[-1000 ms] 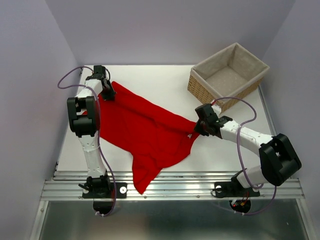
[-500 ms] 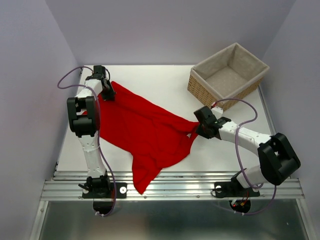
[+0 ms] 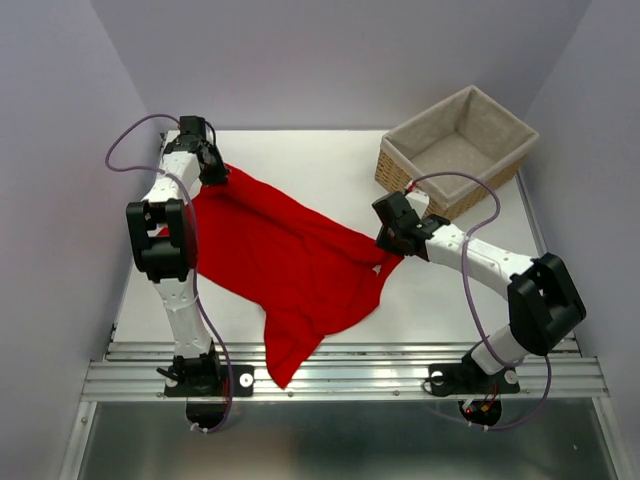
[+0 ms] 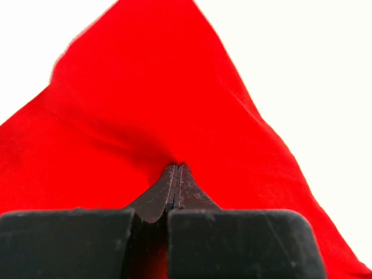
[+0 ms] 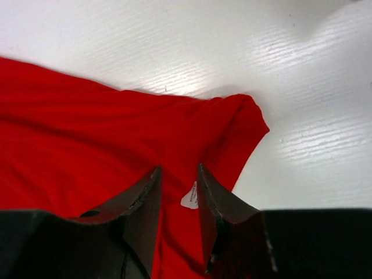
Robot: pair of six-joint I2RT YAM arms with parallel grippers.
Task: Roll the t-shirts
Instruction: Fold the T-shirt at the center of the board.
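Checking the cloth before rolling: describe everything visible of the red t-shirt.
The red t-shirt is plain, thin, soft cloth, spread rumpled on the white table, one end trailing over the near edge. The left tool pinches its far corner shut; the right tool stands open over its right edge, near a white tag.

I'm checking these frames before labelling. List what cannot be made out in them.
- Left wrist view: how much t-shirt the shut left gripper pinches; its own fingers cover it.
- Right wrist view: the print on the white tag between the fingers of the open right gripper; too small.
- Top view: both grippers' fingertips; the wrists hide them.
- Top view: part of the basket floor; its near wall hides it.
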